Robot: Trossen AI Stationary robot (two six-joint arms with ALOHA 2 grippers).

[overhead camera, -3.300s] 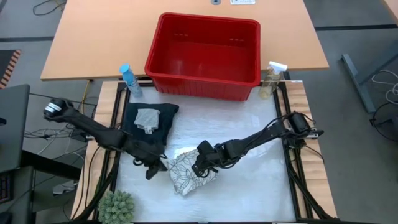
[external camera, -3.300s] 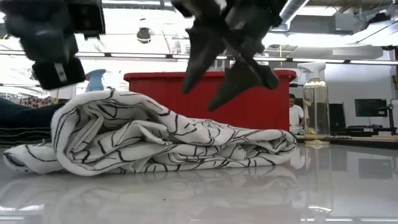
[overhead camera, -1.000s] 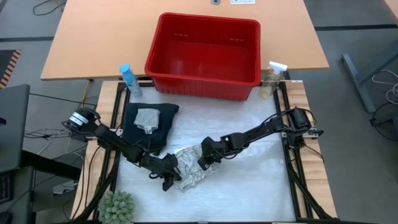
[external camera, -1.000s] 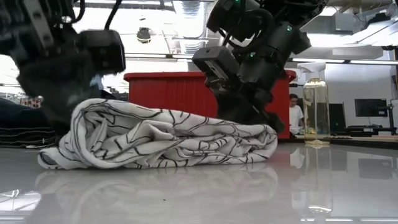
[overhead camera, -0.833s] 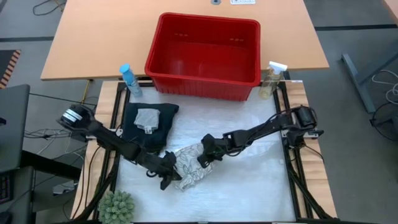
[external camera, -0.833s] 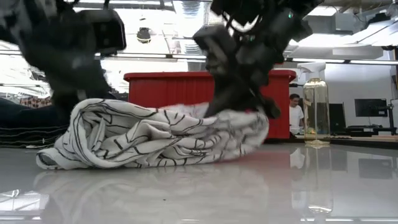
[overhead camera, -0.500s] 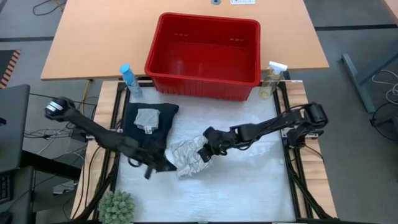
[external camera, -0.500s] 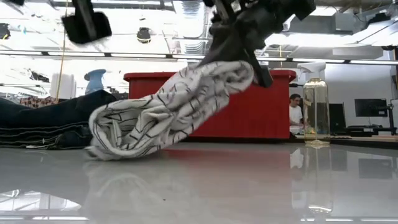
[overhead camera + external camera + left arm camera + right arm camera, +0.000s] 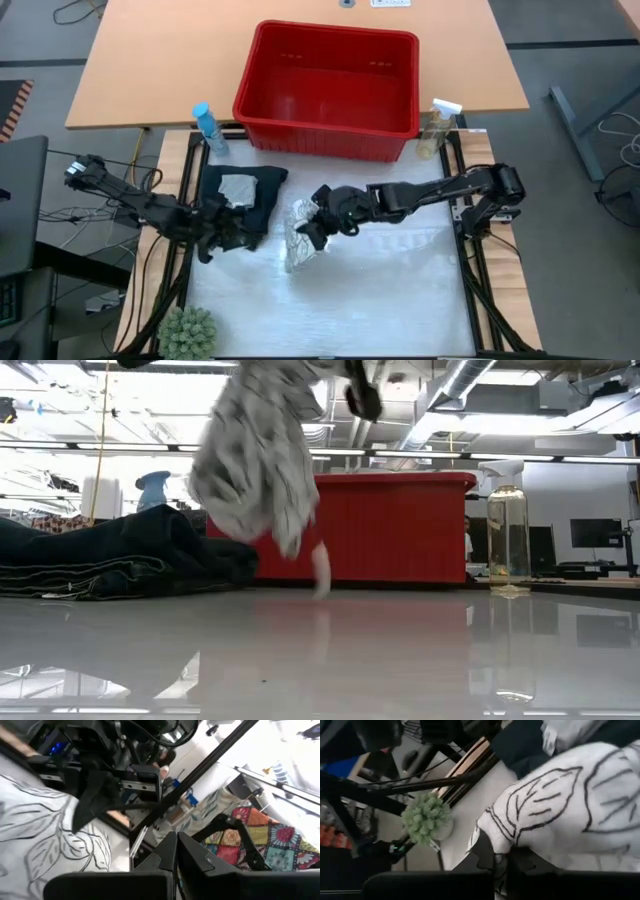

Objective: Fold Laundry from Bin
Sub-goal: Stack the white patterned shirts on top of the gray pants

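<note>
The white leaf-print cloth (image 9: 298, 238) hangs bunched above the table's middle, with my right gripper (image 9: 314, 228) shut on it. The low view shows this cloth (image 9: 258, 455) up high and its narrow tail (image 9: 320, 575) down near the tabletop. Dark trousers (image 9: 245, 205) lie folded at the left, and a small grey cloth (image 9: 238, 190) rests on top of them. My left gripper (image 9: 212, 243) is raised over the trousers' near edge, shut and holding nothing. The red bin (image 9: 330, 85) stands at the far edge. My right gripper pinches a bunched part of the leaf-print cloth (image 9: 520, 842) at its upper end between both fingers. The cloth hangs slack below the fingers. Whether its tail (image 9: 320, 585) touches the table I cannot tell.
A blue spray bottle (image 9: 208, 128) stands left of the bin and a clear one (image 9: 438, 125) to its right. A small green plant (image 9: 187, 332) sits at the near left corner. Bare tabletop (image 9: 400, 290) lies to the near right.
My right gripper has gone up and toward the far edge with the leaf-print cloth. The cloth lay as a folded roll on the table and now hangs from its upper end. My left gripper has drawn away from the cloth, up and toward the left and far edges, over the trousers.
</note>
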